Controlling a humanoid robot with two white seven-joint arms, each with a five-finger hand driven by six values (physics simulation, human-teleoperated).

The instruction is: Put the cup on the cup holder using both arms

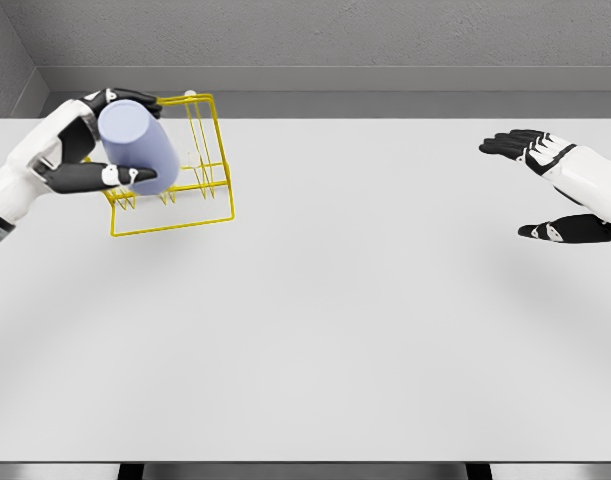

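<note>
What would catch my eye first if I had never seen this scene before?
Probably the pale lavender cup, held tilted in the left hand at the upper left, just over a bright yellow wire cup holder that stands on the white table. Next comes the right hand far off at the right edge, fingers spread and holding nothing.

Lavender cup [137, 143] tilted, over yellow wire cup holder [197, 190], table's far-left

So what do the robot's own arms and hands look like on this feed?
Both arms have smooth white shells. The left hand and right hand each have white backs, with black fingers broken by pale bands at the joints. No cables, labels or sleeves show.
</note>
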